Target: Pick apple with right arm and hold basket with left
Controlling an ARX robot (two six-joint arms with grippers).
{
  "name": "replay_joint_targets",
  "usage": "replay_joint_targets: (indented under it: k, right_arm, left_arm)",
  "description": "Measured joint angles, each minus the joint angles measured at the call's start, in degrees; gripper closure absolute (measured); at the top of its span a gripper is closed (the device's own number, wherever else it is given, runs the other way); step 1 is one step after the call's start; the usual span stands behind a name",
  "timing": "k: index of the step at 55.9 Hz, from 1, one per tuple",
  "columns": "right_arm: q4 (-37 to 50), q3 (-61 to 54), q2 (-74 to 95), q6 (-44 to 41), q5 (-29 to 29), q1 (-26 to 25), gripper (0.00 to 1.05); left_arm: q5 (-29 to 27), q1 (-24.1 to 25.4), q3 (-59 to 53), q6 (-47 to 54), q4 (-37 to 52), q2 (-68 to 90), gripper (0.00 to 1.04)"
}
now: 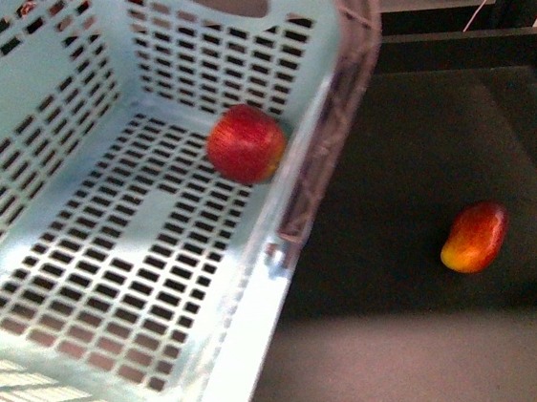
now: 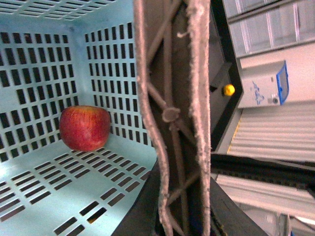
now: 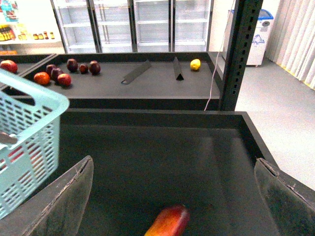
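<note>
The round red apple point(image 1: 245, 143) lies inside the light-blue slotted basket point(image 1: 84, 278), against its right wall. It also shows in the left wrist view point(image 2: 84, 127) on the basket floor point(image 2: 44, 182). My left gripper point(image 2: 170, 196) is shut on the basket's brown handle, which runs between its fingers. In the front view the brown handle point(image 1: 350, 20) lies along the rim. My right gripper point(image 3: 172, 196) is open and empty, its fingers point(image 3: 69, 201) wide apart above the dark tray, with the basket's corner point(image 3: 29, 142) beside it.
An elongated red-orange mango-shaped fruit point(image 1: 475, 236) lies on the dark tray point(image 1: 417, 147) right of the basket, below the right gripper point(image 3: 167, 222). A raised tray edge, a black post point(image 3: 238, 54) and a farther shelf with several fruits point(image 3: 54, 73) stand beyond.
</note>
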Motion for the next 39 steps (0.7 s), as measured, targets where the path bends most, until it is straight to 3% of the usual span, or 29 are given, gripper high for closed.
replay_joint_targets:
  k: [19, 28, 39]
  right_arm:
    - [0.0, 0.0, 0.0, 0.0, 0.0, 0.0, 0.09]
    - [0.0, 0.0, 0.0, 0.0, 0.0, 0.0, 0.09]
    - [0.0, 0.0, 0.0, 0.0, 0.0, 0.0, 0.09]
  left_arm:
    - [4.7, 16.1, -2.1, -6.9, 5.4, 2.6, 0.97]
    - [5.7, 19.1, -2.1, -6.7, 6.9, 7.6, 0.97]
    - [11.3, 19.4, -2.1, -4.6, 7.2, 14.9, 0.97]
